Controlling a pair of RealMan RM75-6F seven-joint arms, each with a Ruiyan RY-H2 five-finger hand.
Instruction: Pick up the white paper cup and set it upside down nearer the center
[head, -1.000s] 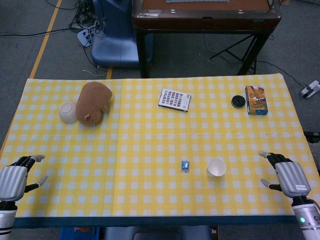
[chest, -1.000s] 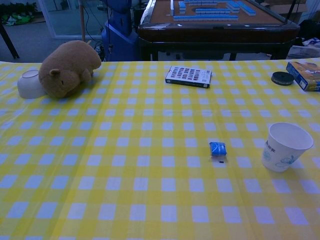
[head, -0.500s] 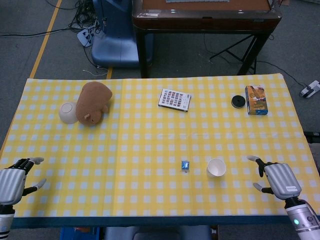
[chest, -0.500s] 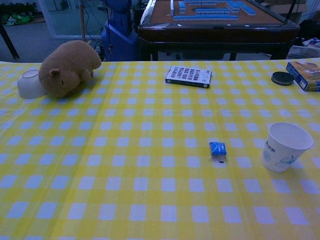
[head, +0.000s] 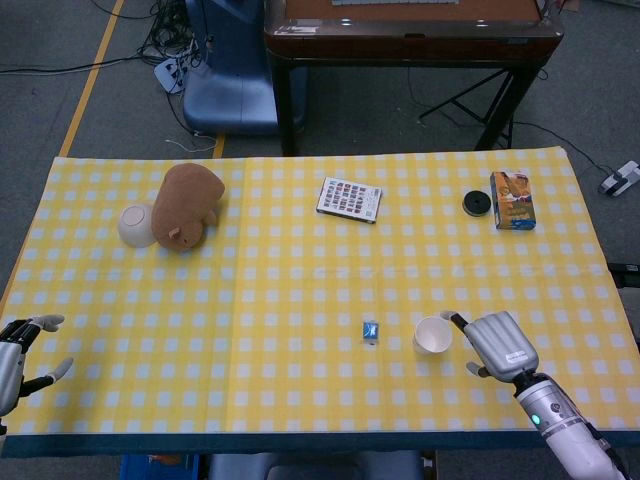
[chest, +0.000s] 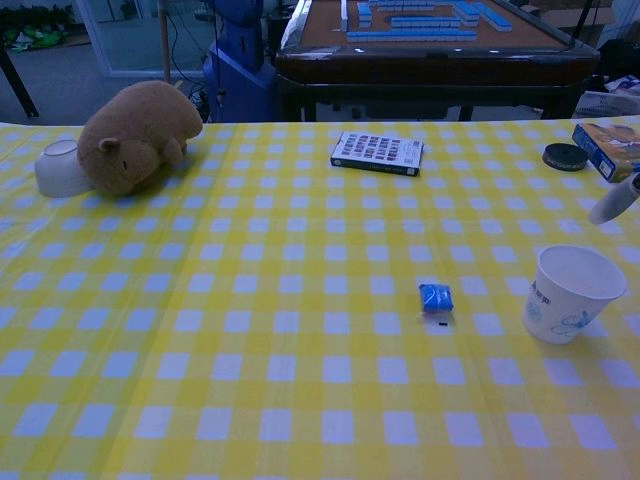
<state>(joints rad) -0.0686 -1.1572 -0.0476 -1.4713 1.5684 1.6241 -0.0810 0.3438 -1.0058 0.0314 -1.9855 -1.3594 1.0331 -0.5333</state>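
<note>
The white paper cup (head: 432, 335) stands upright, mouth up, on the yellow checked table (head: 300, 260) right of centre near the front; the chest view shows the cup (chest: 570, 293) at its right edge. My right hand (head: 497, 345) hovers just right of the cup, fingers apart, holding nothing; one fingertip (chest: 612, 201) pokes into the chest view above the cup. My left hand (head: 14, 357) sits at the table's front left corner, fingers spread and empty.
A small blue wrapper (head: 371, 330) lies left of the cup. Far side: a brown plush toy (head: 188, 204) beside a white bowl (head: 136, 225), a card box (head: 349, 198), a black disc (head: 475, 203) and an orange box (head: 511, 200).
My right hand has moved left from the table's right edge to just beside the cup. My left hand has drawn back toward the front left corner. The cup has not moved.
</note>
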